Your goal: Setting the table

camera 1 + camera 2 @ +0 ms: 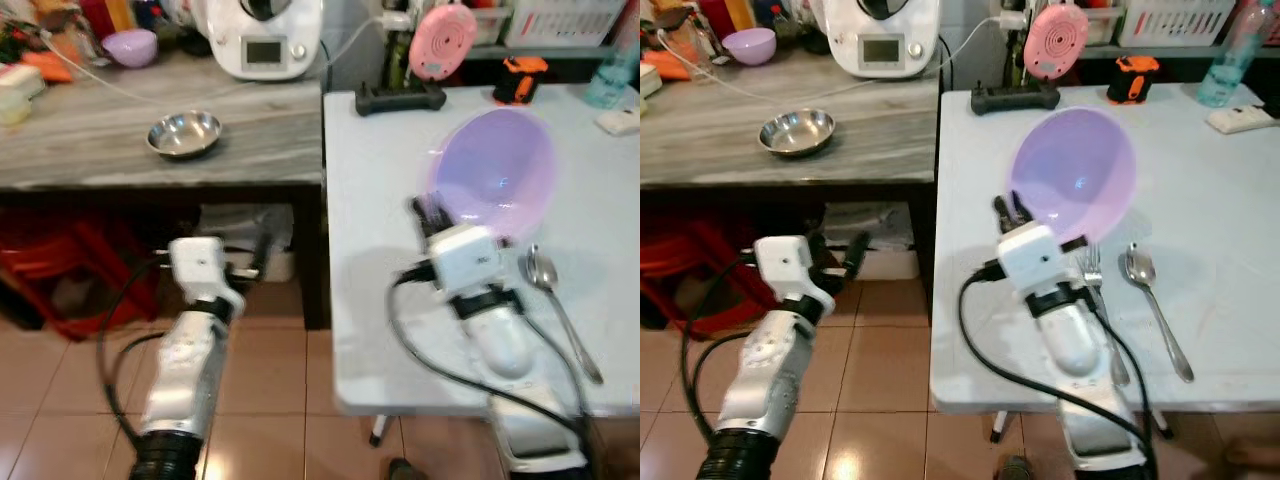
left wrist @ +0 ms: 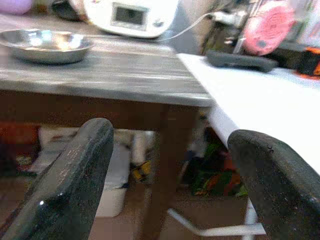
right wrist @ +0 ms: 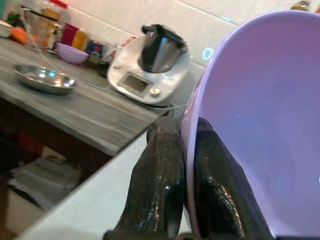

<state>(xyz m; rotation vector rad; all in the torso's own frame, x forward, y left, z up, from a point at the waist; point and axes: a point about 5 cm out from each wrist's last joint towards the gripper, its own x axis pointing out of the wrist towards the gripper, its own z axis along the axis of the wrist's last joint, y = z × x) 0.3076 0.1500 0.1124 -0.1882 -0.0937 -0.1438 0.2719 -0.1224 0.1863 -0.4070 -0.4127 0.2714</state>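
Right tool (image 1: pixel 1012 212) clenched on the rim of the lilac bowl (image 1: pixel 1075 180), one finger inside the wall, one outside. Bowl held tilted on edge above the white surface (image 1: pixel 1240 190), hollow facing the robot, rim lowest at the tool. Fork (image 1: pixel 1092 275) and spoon (image 1: pixel 1150 300) lying just beside the wrist on its right, long axes running away from the near edge, spoon bowl at the far end. Left tool (image 1: pixel 250 262) released, low beside the grey surface (image 1: pixel 90 135), well apart from the place setting.
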